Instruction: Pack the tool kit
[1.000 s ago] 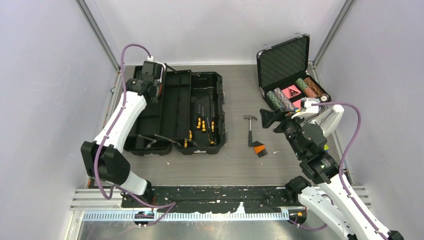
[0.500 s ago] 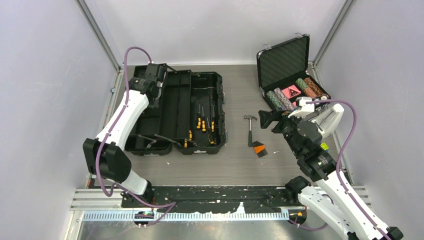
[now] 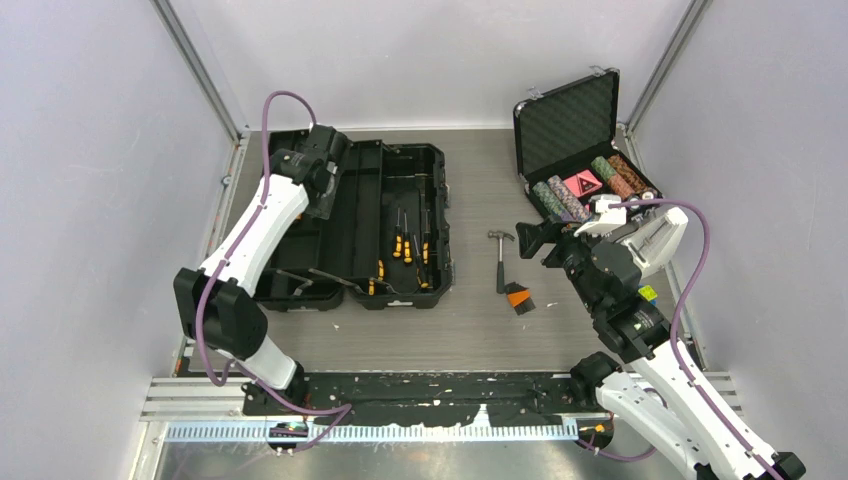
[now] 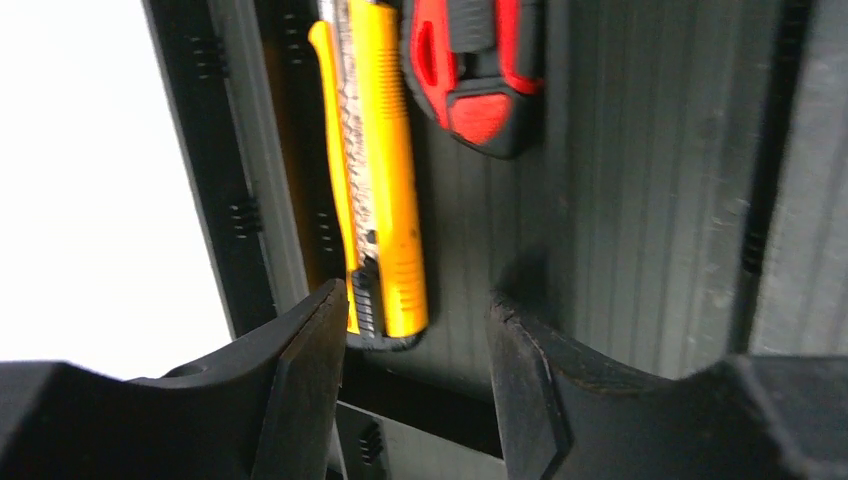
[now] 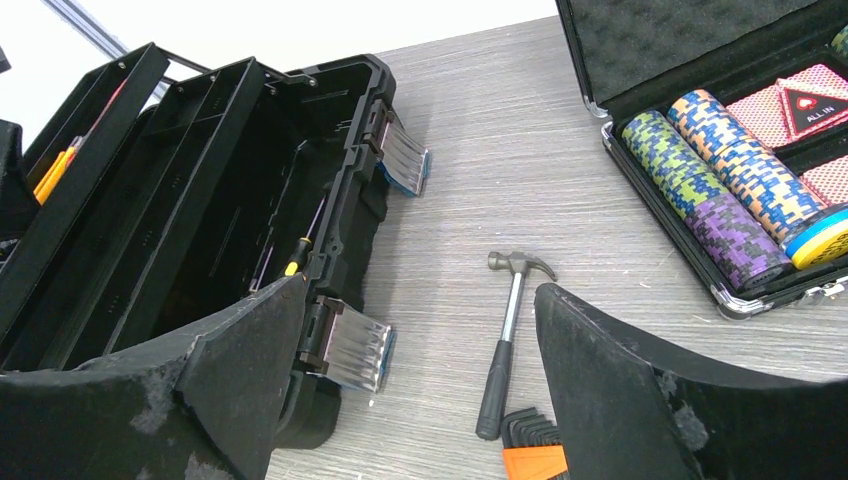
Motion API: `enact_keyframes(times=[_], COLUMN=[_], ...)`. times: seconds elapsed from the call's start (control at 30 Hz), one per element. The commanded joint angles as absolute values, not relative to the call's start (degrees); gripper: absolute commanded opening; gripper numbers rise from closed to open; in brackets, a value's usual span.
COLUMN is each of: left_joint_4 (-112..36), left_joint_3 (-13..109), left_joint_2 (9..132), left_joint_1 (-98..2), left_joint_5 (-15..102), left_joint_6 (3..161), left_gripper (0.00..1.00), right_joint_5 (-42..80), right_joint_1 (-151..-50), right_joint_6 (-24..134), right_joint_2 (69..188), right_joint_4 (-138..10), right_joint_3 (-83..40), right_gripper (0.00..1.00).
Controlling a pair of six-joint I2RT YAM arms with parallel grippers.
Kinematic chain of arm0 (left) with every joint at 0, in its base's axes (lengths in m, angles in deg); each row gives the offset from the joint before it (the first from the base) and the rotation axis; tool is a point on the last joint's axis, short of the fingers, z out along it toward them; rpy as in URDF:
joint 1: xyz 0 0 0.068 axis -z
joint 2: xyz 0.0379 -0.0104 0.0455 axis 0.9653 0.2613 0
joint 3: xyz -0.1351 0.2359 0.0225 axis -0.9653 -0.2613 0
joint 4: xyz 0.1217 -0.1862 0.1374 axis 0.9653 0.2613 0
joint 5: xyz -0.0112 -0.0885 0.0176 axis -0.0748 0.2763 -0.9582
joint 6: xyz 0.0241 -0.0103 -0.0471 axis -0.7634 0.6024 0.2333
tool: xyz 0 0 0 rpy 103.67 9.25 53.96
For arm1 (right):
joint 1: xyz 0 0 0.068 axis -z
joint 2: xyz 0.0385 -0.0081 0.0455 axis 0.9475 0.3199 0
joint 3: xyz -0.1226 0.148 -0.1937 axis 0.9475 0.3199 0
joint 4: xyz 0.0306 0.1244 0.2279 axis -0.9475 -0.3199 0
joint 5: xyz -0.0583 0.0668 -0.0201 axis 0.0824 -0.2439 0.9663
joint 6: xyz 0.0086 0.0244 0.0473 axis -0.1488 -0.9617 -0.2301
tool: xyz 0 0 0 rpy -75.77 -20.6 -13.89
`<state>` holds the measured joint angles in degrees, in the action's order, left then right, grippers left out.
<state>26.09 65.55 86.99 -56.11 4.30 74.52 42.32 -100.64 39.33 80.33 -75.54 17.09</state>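
Screwdrivers (image 3: 405, 245) with yellow-and-black handles are seen lying inside the open black toolbox (image 3: 362, 215), which is spread flat on the grey table (image 3: 470, 335). The left gripper (image 4: 415, 350) is held directly over the toolbox's left half. Its jaws are parted by a moderate gap and nothing is clamped between them. Just ahead of its fingertips, a yellow utility knife (image 4: 385, 180) is laid lengthwise on the ribbed black floor, with its near end in line with the gap. A red-and-black tool (image 4: 475, 60) is seen further ahead, just beside the knife on the right.

The right gripper (image 5: 418, 300) is spread wide and is empty. It is held above the table, well apart from the toolbox, which lies to its left with two pale blue latches (image 5: 355, 345) turned towards it. A small hammer (image 5: 510, 330) is laid on the table ahead of and below this gripper, framed between the two fingers and touched by neither. An orange-and-black hex key set (image 5: 530, 455) is placed just beside the hammer's handle end, nearer the gripper. To the gripper's right, an open foam-lined case (image 5: 700, 40) of poker chips is seen.
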Motion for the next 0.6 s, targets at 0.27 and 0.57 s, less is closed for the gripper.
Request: enact_keyframes(times=[0.27,0.57], left_joint_4=[21.06,1.53], left_joint_3=[64.05,43.63], left_joint_2=[71.07,47.98], left_joint_1=[-55.31,-55.43], left_joint_5=[15.03,23.03], left_joint_6=[77.06,78.73], left_gripper=[0.70,1.00], right_joint_5=[42.70,38.95], right_joint_1=[-100.57,-98.14], right_joint_6=[40.67,39.57], right_joint_2=[87.67,110.65], right_joint_4=[-75.95,-86.90], right_joint_3=[13.64,3.80], right_gripper=[0.90,0.86])
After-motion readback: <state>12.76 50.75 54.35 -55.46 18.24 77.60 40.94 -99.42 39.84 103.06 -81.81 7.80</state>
